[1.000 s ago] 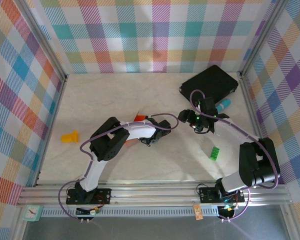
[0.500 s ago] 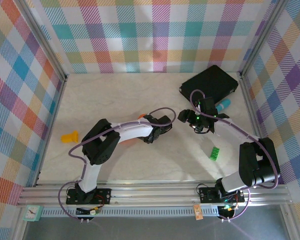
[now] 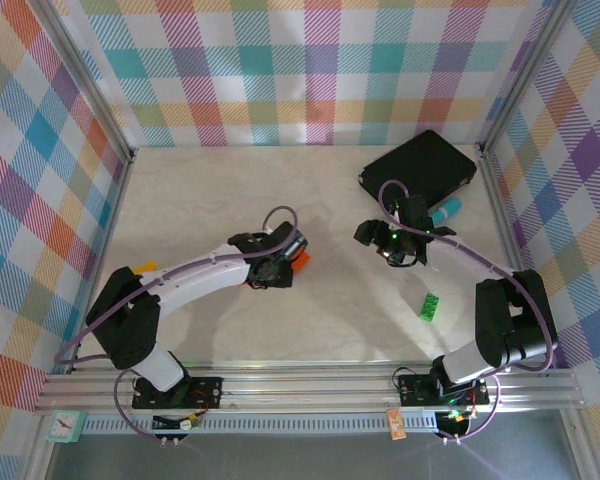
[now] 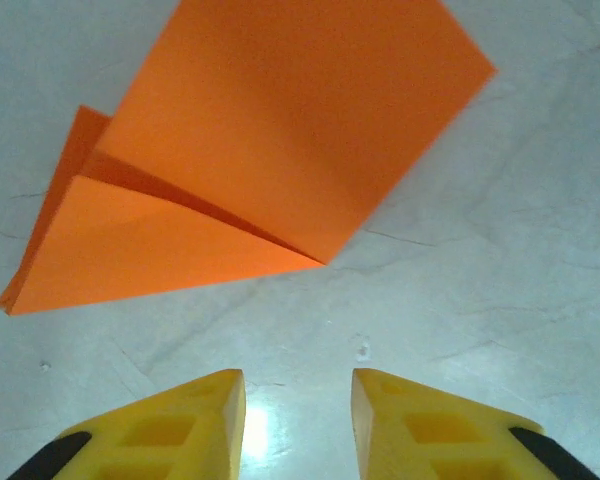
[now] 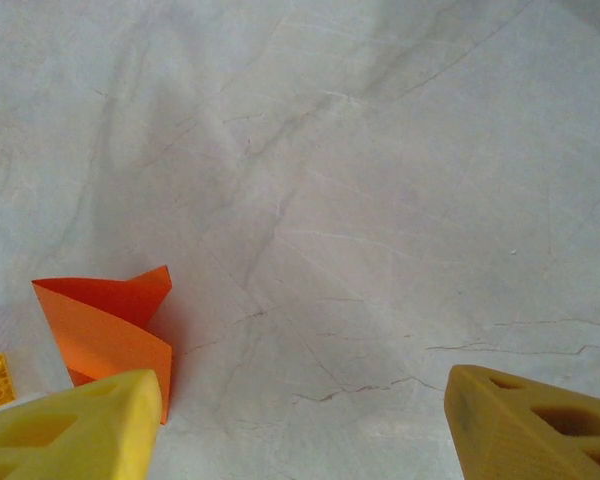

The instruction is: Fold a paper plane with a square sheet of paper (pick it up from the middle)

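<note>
The left pincer is seen from its wrist camera with its yellow fingers parted by a narrow gap. Nothing is held between them, and only bare desk is visible in the gap. Just beyond the fingertips, apart from them, the paper plane is found lying on the desk. It is a bright orange sheet only partly folded, one flap raised and a second layer spread flat beneath it. In the overhead view its orange edge is seen just past the end of the left arm, near the middle of the desk. The right pincer is held a little way off to the right with its jaws set wide and nothing gripped. The plane's folded corner is caught at the lower left of its wrist view. Further out, the black pad is seen at the far right corner and the small green block nearer the right arm's base, neither being touched. The folding is judged to be unfinished, since the dart shape is not yet formed. More folds are still to be made.
</note>
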### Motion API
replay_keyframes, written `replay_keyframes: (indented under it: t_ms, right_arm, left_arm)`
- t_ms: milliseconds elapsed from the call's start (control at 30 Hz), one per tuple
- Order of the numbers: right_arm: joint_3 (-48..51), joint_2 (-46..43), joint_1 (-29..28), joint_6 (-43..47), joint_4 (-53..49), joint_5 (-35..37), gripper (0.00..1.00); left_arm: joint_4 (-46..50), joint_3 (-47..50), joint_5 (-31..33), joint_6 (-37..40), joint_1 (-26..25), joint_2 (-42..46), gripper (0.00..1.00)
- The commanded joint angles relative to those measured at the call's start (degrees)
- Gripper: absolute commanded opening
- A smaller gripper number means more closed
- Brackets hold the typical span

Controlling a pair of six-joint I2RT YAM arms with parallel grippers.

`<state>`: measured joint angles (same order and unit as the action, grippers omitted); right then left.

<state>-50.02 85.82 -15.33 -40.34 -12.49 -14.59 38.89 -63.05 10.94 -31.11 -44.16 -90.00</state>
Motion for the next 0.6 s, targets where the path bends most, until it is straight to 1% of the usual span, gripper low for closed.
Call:
replay_keyframes:
  t_ms: [0,67,167,367,567]
  right_arm:
    - [0.3,0.6,0.5,-1.1,1.2,-2.2,0.75]
    - [0.4,0.8,0.5,-1.1,1.3,-2.8,0.75]
    - [0.4,1.1,0.5,-1.5,1.7,-3.5,0.75]
    - [0.5,1.6,0.5,-2.0,2.1,-4.6,0.75]
    - [0.5,2.0,0.5,-1.9,1.9,-5.0,0.75]
  left_arm:
    - [-4.0,2.9,-5.1,-0.4,3.9,1.3,0.3]
    - [-4.9,3.8,-6.0,0.4,5.8,0.8,0.28]
    - [-7.7,4.7,-8.0,1.3,9.0,-1.1,0.26]
    - [-10.9,2.6,-9.3,3.0,13.9,-6.9,0.25]
    - [-12.2,-0.2,-10.5,3.3,15.7,-12.7,0.23]
